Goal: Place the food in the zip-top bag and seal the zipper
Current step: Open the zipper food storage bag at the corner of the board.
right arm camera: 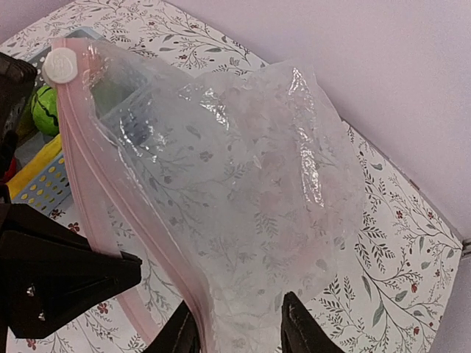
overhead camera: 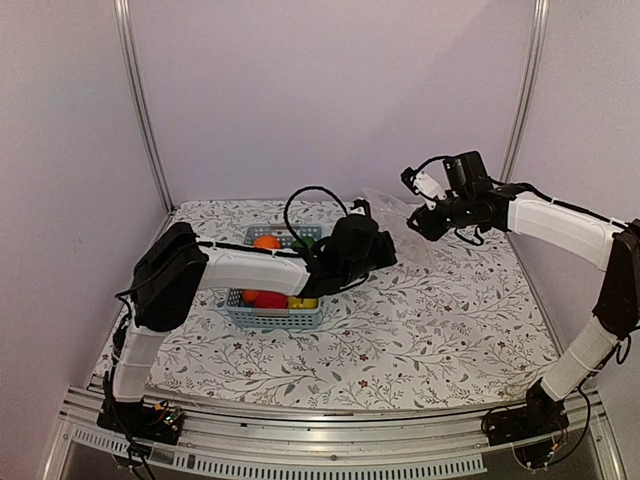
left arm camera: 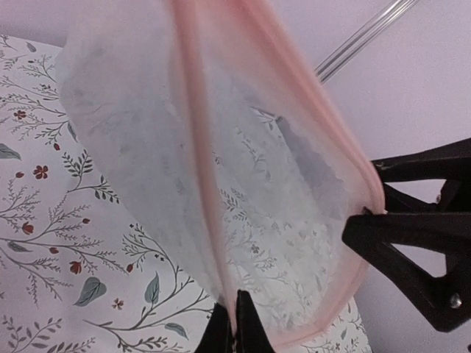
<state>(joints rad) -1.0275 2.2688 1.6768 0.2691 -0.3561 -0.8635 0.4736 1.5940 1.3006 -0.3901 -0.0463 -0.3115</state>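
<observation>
The zip-top bag (left arm camera: pixel 147 132) hangs in the air between my two grippers, its mouth gaping. My left gripper (left arm camera: pixel 235 325) is shut on its pink zipper (left arm camera: pixel 195 147) strip. My right gripper (right arm camera: pixel 239 331) stands open, with the bag's plastic (right arm camera: pixel 243 191) and zipper edge (right arm camera: pixel 96 169) lying between its fingers. A white slider (right arm camera: pixel 60 65) sits at the zipper's far end. In the top view the left gripper (overhead camera: pixel 378 248) and right gripper (overhead camera: pixel 418 222) face each other at the clear bag (overhead camera: pixel 400 205). The food lies in the basket: an orange piece (overhead camera: pixel 266 242), a red one (overhead camera: pixel 270 299), a yellow one (overhead camera: pixel 303 302) and a green one (right arm camera: pixel 44 109).
The light-blue slatted basket (overhead camera: pixel 270 318) stands on the floral cloth (overhead camera: pixel 440 310) under my left forearm. Pale walls and metal corner posts (overhead camera: pixel 140 100) close in the back and both sides.
</observation>
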